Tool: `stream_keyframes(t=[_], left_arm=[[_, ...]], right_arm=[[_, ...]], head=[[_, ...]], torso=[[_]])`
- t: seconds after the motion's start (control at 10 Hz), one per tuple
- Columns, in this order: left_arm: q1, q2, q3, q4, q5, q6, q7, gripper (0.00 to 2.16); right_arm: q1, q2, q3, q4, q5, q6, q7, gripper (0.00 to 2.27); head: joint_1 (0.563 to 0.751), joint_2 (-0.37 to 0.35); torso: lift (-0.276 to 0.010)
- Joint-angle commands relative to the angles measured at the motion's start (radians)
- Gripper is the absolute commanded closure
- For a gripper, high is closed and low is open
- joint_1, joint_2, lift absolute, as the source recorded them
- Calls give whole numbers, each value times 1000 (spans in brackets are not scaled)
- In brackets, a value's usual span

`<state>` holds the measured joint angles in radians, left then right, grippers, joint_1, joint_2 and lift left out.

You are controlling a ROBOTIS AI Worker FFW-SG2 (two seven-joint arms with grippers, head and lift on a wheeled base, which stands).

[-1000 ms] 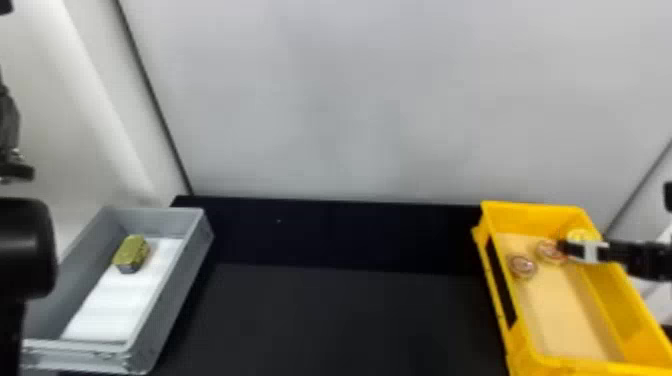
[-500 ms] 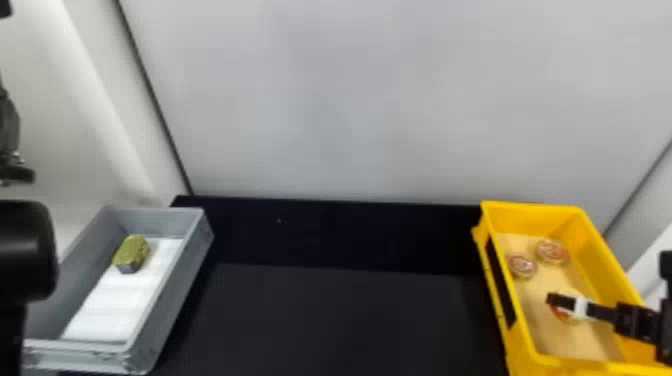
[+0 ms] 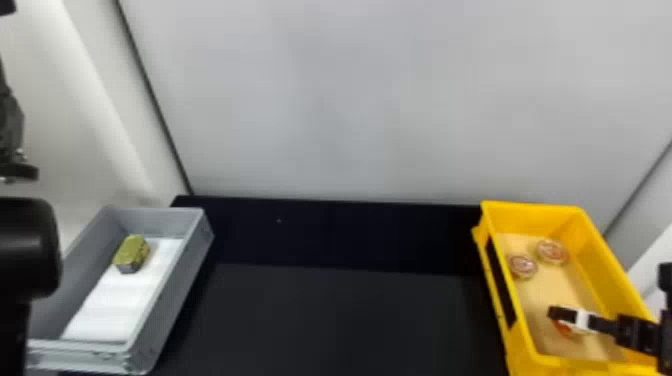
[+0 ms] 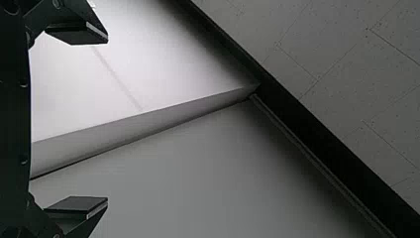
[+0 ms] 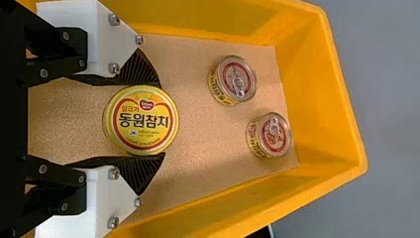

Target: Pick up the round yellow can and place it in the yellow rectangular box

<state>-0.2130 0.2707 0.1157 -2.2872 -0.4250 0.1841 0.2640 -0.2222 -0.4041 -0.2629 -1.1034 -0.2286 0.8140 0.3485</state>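
Pinching the round yellow can (image 5: 141,124) inside the yellow rectangular box (image 5: 317,99), the right gripper (image 5: 160,120) has correctly its opposite sides, because such can is probably stiff, rather heavy and little slippery.

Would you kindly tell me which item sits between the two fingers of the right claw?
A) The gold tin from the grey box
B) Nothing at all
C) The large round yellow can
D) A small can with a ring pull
C: one finger lies on either side of the round yellow can at the right claw.
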Motion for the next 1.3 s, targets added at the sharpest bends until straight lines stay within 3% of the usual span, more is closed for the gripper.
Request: stream_keyframes(t=[0.0,0.5,0.6,0.8,0.9,1.0,1.1,1.2], left_arm=[[-2,-1,-2,0,0,0,2,125],[1,-1,2,0,0,-5,0,125],[3,-1,4,0,0,-6,0,125],[6,-1,6,0,0,-8,0,125],[6,-1,7,0,0,-8,0,125],[7,-1,9,-2,0,-8,0,125],[7,-1,12,-3,0,-9,0,125],[7,1,12,-5,0,-6,0,125]], right_arm=[[-8,-9,7,4,0,2,0,622],[-28,-13,36,30,0,-10,-8,622],[-31,-13,36,31,0,-10,-9,536],[-31,-13,40,31,-3,-1,-12,22],[-31,-13,40,25,-9,-2,-12,-2],[-31,-13,34,-1,-17,1,0,-2],[-22,-15,25,-107,-38,6,0,-1],[-20,-18,19,-282,-34,22,-31,159]], head=[[663,54],[663,54],[663,54],[663,54],[663,54],[663,54],[663,54],[663,54]], torso=[[-10],[-10],[-10],[-10],[-10],[-10],[-10],[-10]])
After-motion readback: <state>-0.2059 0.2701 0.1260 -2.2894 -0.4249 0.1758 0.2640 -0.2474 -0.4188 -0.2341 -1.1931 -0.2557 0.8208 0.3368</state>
